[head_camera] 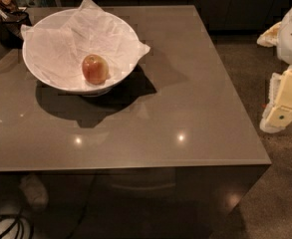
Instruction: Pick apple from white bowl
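Observation:
A small red-orange apple (95,68) with a yellowish patch lies inside the large white bowl (41,73), on crinkled white paper (85,29) that sticks up past the rim. The bowl stands at the back left of a grey-brown table (185,108). My gripper (280,106) hangs at the far right edge of the view, off the table's right side and far from the bowl. It holds nothing that I can see.
A dark object (8,14) with clutter stands behind the bowl at the top left. The table's front edge (135,167) runs across the lower part of the view. Cables (6,228) lie on the floor at the bottom left. Speckled floor (265,198) lies to the right.

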Tool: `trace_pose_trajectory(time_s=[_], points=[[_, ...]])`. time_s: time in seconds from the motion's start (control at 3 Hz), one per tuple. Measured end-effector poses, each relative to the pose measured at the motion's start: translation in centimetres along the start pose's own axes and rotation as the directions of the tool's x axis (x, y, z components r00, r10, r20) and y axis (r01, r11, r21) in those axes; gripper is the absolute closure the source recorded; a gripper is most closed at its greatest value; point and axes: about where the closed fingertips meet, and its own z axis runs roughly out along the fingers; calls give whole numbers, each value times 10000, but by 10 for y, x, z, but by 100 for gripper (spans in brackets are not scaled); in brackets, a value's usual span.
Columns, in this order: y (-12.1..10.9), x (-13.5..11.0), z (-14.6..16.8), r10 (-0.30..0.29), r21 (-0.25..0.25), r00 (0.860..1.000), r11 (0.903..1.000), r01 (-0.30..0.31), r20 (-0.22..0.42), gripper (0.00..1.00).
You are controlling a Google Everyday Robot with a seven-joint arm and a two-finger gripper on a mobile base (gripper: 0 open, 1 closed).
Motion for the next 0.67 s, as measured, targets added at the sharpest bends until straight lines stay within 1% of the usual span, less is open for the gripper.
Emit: trace_pose_trajectory(time_s=[0.33, 0.67], points=[[0, 0, 0, 1, 1, 10000, 10000, -1, 1, 0], [-3, -5, -3, 135, 132, 9997, 9998, -137, 201, 0]])
